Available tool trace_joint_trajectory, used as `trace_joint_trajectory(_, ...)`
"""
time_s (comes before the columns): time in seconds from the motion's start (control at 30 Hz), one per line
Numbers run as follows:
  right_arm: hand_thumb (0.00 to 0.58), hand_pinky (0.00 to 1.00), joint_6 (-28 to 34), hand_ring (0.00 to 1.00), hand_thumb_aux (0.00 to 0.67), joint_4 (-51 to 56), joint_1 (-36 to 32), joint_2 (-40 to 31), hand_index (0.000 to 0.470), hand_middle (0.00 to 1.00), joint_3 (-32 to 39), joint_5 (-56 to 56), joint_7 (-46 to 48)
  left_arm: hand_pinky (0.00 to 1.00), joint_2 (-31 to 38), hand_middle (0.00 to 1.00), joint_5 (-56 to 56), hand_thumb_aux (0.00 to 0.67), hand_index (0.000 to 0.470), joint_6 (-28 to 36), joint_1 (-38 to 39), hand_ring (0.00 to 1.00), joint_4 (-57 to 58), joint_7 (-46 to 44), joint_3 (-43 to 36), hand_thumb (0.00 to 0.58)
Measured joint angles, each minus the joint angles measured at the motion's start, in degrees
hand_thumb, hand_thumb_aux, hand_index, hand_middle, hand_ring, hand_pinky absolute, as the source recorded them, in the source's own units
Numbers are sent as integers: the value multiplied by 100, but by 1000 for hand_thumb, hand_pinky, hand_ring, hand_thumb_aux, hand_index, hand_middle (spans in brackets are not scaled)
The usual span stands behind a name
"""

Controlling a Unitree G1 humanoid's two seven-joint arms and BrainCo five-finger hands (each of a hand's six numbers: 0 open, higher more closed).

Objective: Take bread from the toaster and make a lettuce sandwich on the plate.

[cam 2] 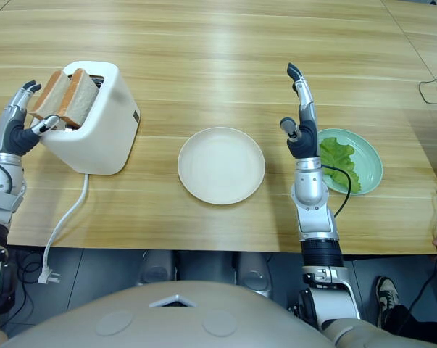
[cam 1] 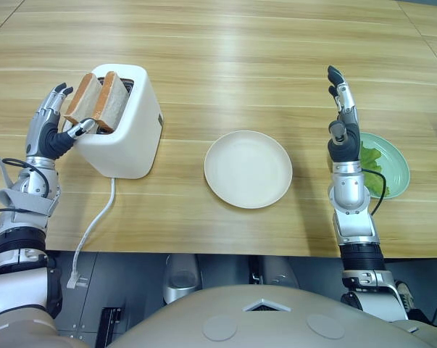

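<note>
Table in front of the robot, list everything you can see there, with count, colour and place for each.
table: 1, light wood, under everything
toaster: 1, white, left side of the table
bread slices: 2, tan with brown crust, standing in the toaster slots
power cord: 1, white, runs from the toaster over the near table edge, plug hanging loose
plate: 1, cream, centre, nothing on it
dish: 1, pale green, right side
lettuce: 1 leaf, green, on the dish
left hand: 1, grey and black, at the toaster's left side by the outer slice
right hand: 1, grey and black, open, between plate and dish
</note>
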Motion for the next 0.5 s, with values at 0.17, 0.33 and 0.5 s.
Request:
trace_joint_trajectory(0.17,0,0,-7,0,0,30,-2,0,0,0,0,0,-1,0,-37,0,-253,407,280,-160,0,0,23,-164,-2,491)
trace_joint_trajectory(0.33,0,0,-20,0,0,38,-3,-3,0,0,-1,1,-2,0,-67,0,-484,657,451,-188,2,0,-36,-328,2,580)
trace_joint_trajectory(0.5,0,0,-22,0,0,44,-2,-26,0,0,-3,2,-3,0,-176,0,-890,670,460,-180,26,0,-44,-675,22,580)
